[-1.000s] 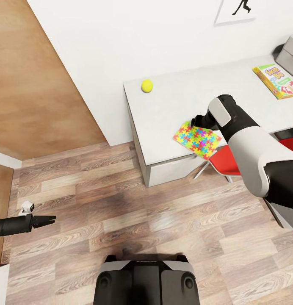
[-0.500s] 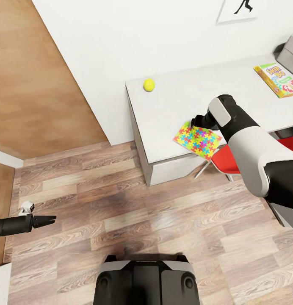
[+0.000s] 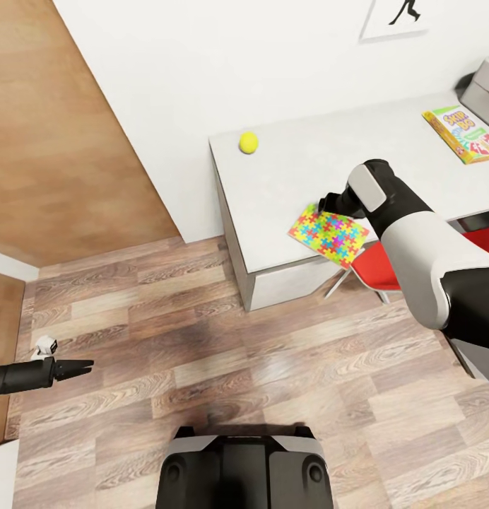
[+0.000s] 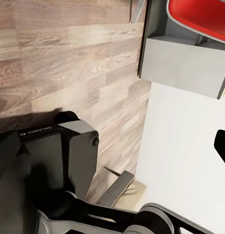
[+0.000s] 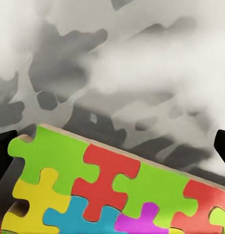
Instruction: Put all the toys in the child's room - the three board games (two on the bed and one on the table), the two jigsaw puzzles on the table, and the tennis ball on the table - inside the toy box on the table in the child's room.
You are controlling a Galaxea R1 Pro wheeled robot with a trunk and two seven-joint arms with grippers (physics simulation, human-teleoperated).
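One jigsaw puzzle [image 3: 327, 234] lies at the tabletop's [image 3: 301, 170] front edge, the right gripper [image 3: 328, 203], spread wide, poised at its 12 o'clock edge, tennis ball [image 3: 248, 142] at 11 o'clock, and left gripper [image 3: 80, 366] spread open over the floor [image 3: 202, 353].

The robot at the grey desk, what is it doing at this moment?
The robot's right gripper is at the far edge of the flat multicoloured jigsaw puzzle on the pale grey-white desk, fingers either side of that edge in the right wrist view; a grip is not clear. The small yellow-green tennis ball and the green-yellow-red "SKIP-BO" game box lie untouched. The left gripper hangs open over the wood floor.
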